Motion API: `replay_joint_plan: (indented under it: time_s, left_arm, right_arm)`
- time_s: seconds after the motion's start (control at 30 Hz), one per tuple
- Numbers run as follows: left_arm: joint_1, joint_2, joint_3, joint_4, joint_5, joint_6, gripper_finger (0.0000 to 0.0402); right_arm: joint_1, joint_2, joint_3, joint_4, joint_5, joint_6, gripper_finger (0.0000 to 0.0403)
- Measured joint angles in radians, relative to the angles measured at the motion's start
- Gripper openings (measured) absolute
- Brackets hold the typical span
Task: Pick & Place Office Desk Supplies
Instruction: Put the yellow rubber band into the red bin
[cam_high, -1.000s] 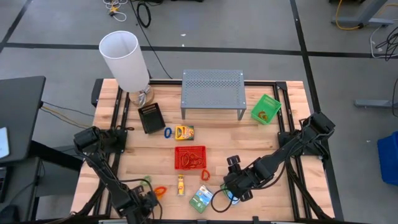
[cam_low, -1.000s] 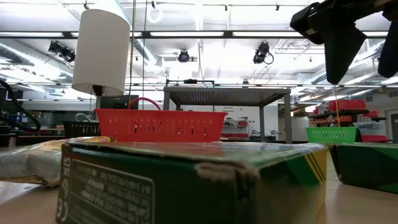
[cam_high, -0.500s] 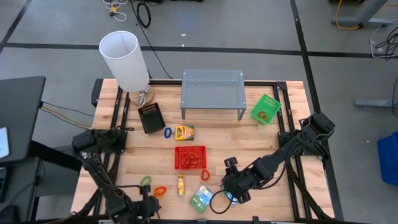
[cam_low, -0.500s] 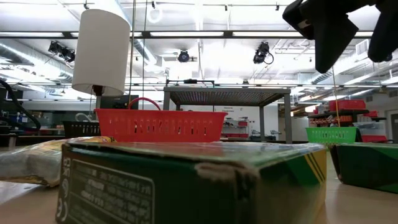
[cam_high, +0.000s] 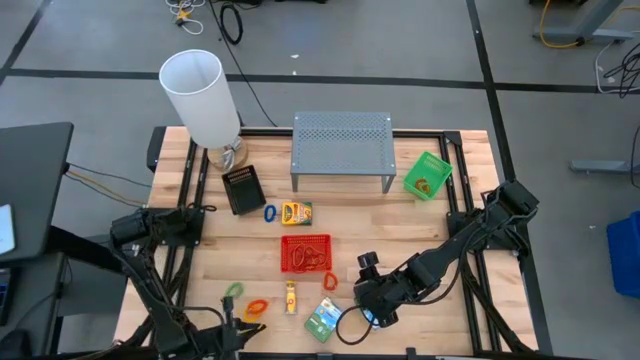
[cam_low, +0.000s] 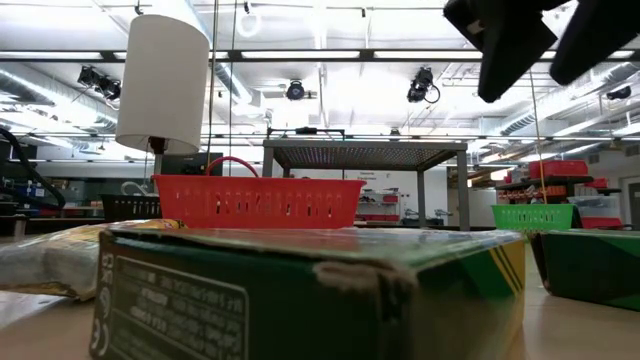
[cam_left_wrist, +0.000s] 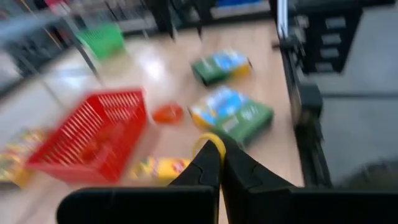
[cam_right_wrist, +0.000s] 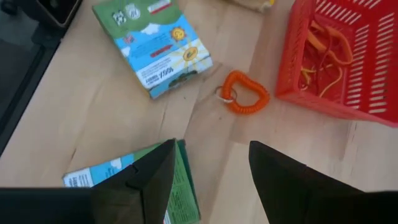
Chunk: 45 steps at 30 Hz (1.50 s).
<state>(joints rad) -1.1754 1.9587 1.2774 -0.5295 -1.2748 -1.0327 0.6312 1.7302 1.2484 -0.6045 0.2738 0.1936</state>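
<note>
Office supplies lie scattered on a pale wooden worktop (cam_high: 420, 225): a red mesh tray (cam_high: 306, 253) at its centre, an orange coiled band (cam_right_wrist: 245, 92) and a green-blue packet (cam_high: 323, 319) near the front edge. Since a second ago the left pincer (cam_left_wrist: 214, 163), closed on nothing visible, has risen and turned over the front-left area, near the green and orange bands there. The right pincer (cam_right_wrist: 211, 163) has risen slightly and hangs open above a second packet (cam_right_wrist: 140, 180). Grey concrete floor with black tape lines surrounds the worktop. A perforated metal stand (cam_high: 342, 145) sits at the back.
</note>
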Motion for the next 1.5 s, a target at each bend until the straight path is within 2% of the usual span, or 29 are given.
replay_joint_plan:
  time_s: [0.2, 0.23, 0.6, 0.7, 0.77, 0.9, 1.0, 1.1, 1.3, 1.5]
  left_arm:
    - [-0.003, -0.001, 0.0, -0.032, -0.266, 0.012, 0.0001]
    - [0.001, -0.001, 0.0, -0.048, -0.285, 0.009, 0.0001]
    - [0.143, -0.002, -0.004, -0.106, -0.286, -0.01, 0.0001]
    - [0.188, -0.002, -0.004, -0.096, -0.229, -0.003, 0.0001]
    - [0.225, -0.002, -0.004, -0.046, -0.144, 0.05, 0.0001]
    - [0.306, -0.002, 0.001, 0.188, 0.092, 0.361, 0.0001]
    - [0.369, -0.003, 0.0, 0.355, 0.178, 0.569, 0.0001]
    - [0.433, -0.006, 0.0, 0.427, 0.242, 0.701, 0.0001]
    - [0.535, -0.007, 0.0, 0.391, 0.262, 0.77, 0.0001]
    - [0.59, -0.035, -0.002, 0.277, 0.256, 0.757, 0.0001]
  right_arm:
    - [0.0, 0.0, 0.0, 0.046, 0.02, 0.0, 0.0213]
    - [0.0, 0.0, 0.0, 0.054, 0.028, 0.0, 0.0213]
    - [0.0, 0.0, 0.0, 0.127, 0.065, -0.035, 0.0213]
    - [-0.004, 0.0, 0.0, 0.139, 0.071, -0.062, 0.0213]
    - [-0.009, 0.0, 0.0, 0.138, 0.071, -0.078, 0.0213]
    - [-0.024, 0.0, 0.0, 0.135, 0.069, -0.087, 0.0213]
    - [-0.035, 0.0, 0.0, 0.123, 0.069, -0.097, 0.0213]
    - [-0.043, 0.0, 0.0, 0.115, 0.069, -0.105, 0.0213]
    - [-0.055, 0.0, 0.0, 0.104, 0.07, -0.108, 0.0213]
    - [-0.057, 0.0, 0.0, 0.101, 0.071, -0.115, 0.0213]
